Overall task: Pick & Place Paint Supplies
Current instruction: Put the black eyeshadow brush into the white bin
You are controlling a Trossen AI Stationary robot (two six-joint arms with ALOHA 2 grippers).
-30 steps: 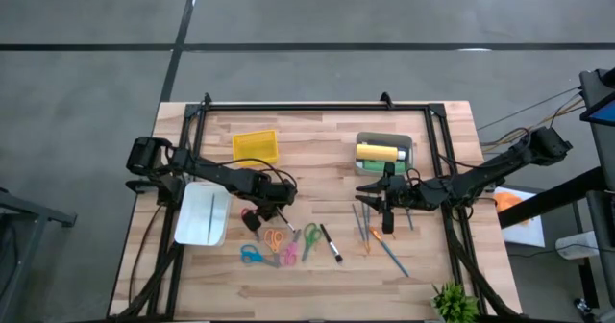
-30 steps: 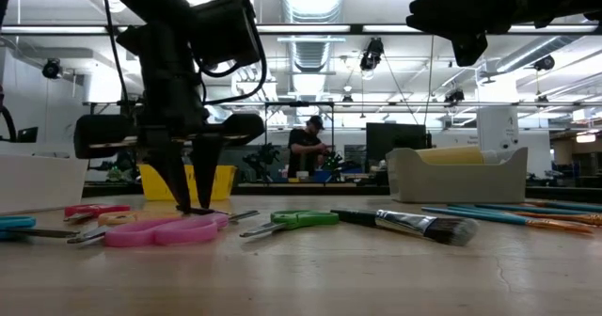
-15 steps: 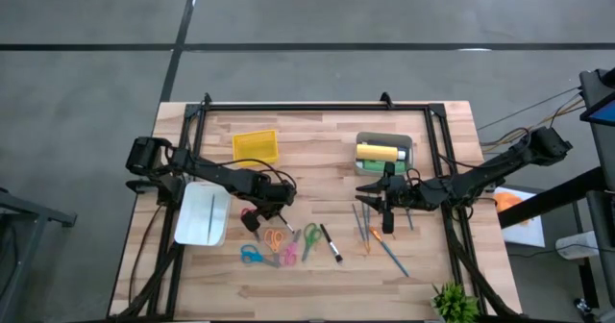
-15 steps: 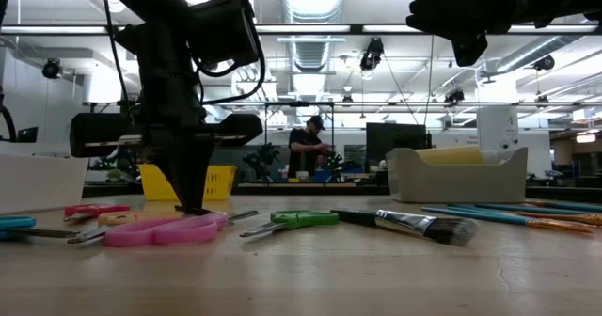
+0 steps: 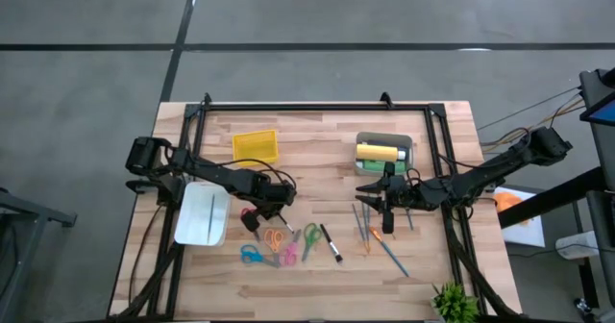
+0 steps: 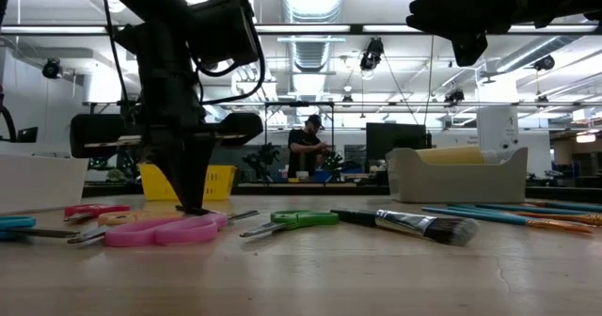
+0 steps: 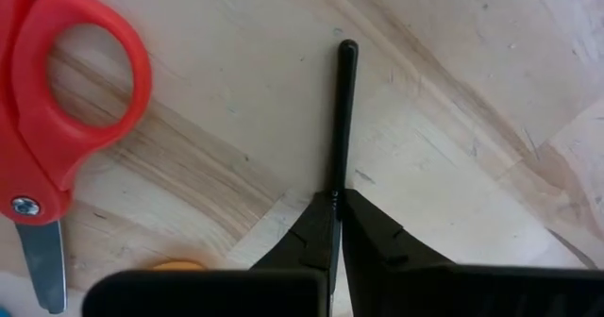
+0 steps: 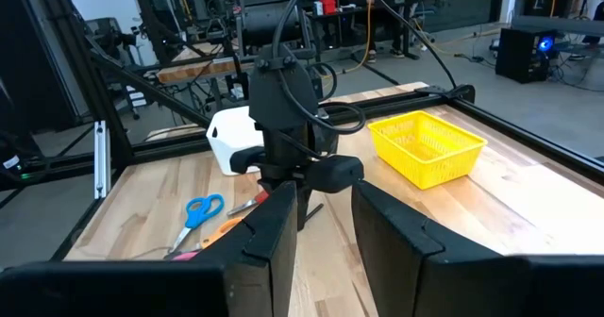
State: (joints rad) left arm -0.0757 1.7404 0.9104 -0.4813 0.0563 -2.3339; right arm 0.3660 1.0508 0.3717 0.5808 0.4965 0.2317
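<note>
Slippage is likely: the thin black brush (image 7: 343, 119) is pinched only by the closed left tool (image 7: 337, 225), flat on the tabletop (image 7: 453, 166).

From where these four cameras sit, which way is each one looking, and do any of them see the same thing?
High view: above the table, looking straight down; both arms show.
Low view: at table-top height, looking level into the room; the left gripper comes down among scissors.
Left wrist view: on the left arm, looking down at the wood; its fingers are shut on a thin black stick.
Right wrist view: on the right arm, looking across the table past the right gripper, which hangs empty, toward the left arm.
Shared: the yellow basket shows in high, low and right wrist views.
</note>
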